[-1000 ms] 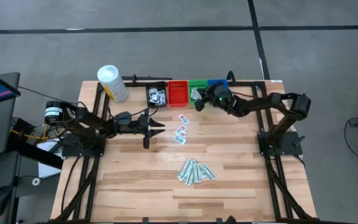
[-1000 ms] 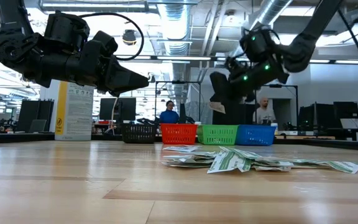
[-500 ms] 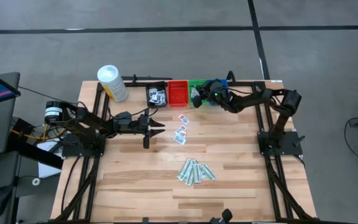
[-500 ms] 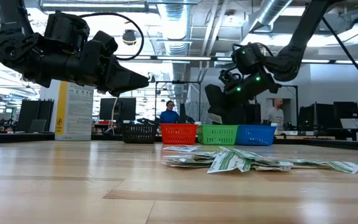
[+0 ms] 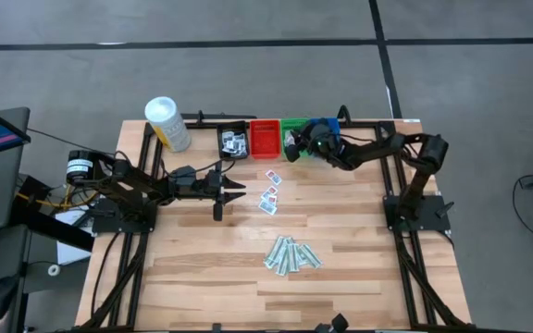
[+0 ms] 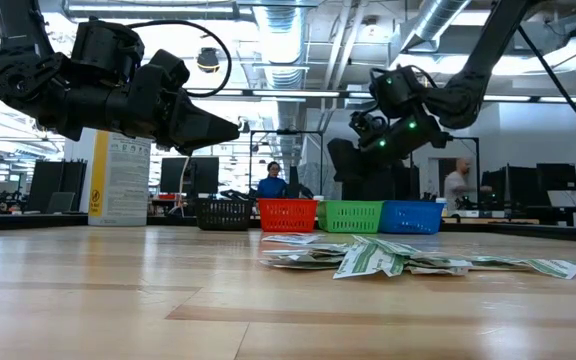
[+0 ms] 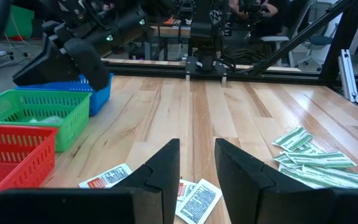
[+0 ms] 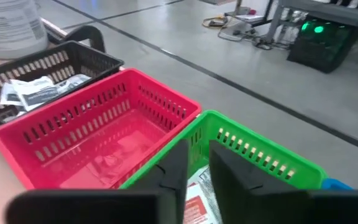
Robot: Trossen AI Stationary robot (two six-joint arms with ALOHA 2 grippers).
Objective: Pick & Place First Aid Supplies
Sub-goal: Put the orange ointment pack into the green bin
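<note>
First aid packets are spread over the wooden table (image 5: 202,268) in two lots — a fan of pale-green strips (image 5: 291,254) toward the front, long sides running slantwise, and three small white packets (image 5: 269,192) nearer the row of bins. More packets already lie in the black bin (image 5: 234,141) and the green bin (image 8: 272,165), the red bin (image 8: 92,137) between them. The right gripper (image 8: 197,168) hangs right over the green bin, fingers a narrow gap apart with nothing seen between them; a packet (image 8: 194,205) lies in the bin just under them. The left gripper (image 7: 196,163) hovers beside the three white ones, fingers part-open and empty, pointing straight at them — so the left arm is clearly the nearer one for those, to my eye.
</note>
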